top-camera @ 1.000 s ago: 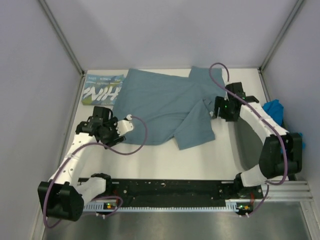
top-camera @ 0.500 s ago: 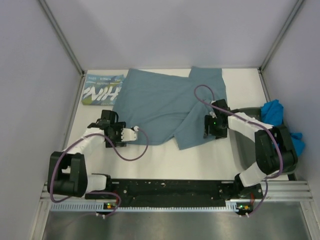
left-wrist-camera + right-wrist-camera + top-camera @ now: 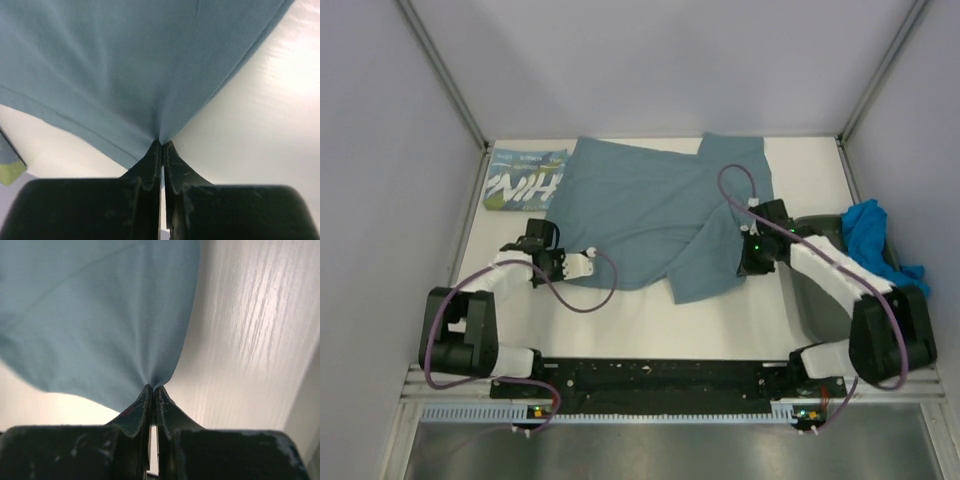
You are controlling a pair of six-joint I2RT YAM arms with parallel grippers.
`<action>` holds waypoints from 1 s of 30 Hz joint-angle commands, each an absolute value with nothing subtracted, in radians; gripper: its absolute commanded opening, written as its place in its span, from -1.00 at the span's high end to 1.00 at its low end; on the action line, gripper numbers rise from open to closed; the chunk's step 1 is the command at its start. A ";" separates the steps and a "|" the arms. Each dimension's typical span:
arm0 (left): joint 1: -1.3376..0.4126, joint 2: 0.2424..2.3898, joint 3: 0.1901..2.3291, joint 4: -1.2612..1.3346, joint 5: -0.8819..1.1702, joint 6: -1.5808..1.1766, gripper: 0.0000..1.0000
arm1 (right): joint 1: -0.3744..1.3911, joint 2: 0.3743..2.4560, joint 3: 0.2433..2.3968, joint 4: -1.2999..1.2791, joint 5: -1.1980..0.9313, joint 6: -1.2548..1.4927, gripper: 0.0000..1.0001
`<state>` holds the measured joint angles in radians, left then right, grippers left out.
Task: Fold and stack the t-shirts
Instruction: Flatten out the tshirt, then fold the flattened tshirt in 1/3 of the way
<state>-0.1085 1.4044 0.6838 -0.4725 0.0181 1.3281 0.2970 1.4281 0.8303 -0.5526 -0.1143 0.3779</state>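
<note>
Right, the white table [image 3: 650, 325] fills most of my overhead view. The slate shirt [image 3: 640, 205] lies spread and rumpled across its far middle, with one flap hanging down toward the near side. At the right edge sits the dark tray [image 3: 812, 300], partly hidden under the right arm. The blue shirt [image 3: 868, 225] is bunched at the tray's far right side, and I cannot tell how much of it lies inside the rim. The NIH shirt [image 3: 525, 185] lies folded in the far left corner with its lettering up. Its right edge meets the slate shirt, though whether it touches or tucks underneath I cannot say. The left gripper [image 3: 162, 145] is down low at the slate shirt's near left corner. In its wrist view the jaws are pressed together with the hem pinched between the tips, and the cloth is drawn to a point there, with bare table to the right. The right gripper [image 3: 151, 388] is low at the right edge of the hanging flap. Its jaws are likewise clamped on the cloth's edge, which puckers into the tips, and bare table shows beside it on the right.
</note>
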 commanded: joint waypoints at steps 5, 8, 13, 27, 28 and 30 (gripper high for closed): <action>-0.101 1.093 0.671 -0.724 -0.005 1.187 1.00 | 0.308 0.880 0.885 -0.997 -0.297 0.477 1.00; -0.101 0.996 0.646 -0.839 0.037 1.180 1.00 | 0.327 0.751 0.856 -1.100 -0.327 0.549 1.00; -0.103 0.936 0.682 -0.997 0.066 1.143 1.00 | 0.331 0.598 0.897 -1.282 -0.371 0.635 1.00; -0.104 0.919 0.749 -1.059 0.127 1.135 1.00 | 0.333 0.554 0.815 -1.262 -0.388 0.626 1.00; -0.104 0.926 0.750 -1.036 0.123 1.134 1.00 | 0.331 0.584 0.815 -1.220 -0.364 0.614 1.00; -0.104 0.952 0.762 -0.970 0.121 1.124 1.00 | 0.333 0.668 0.819 -1.158 -0.272 0.594 1.00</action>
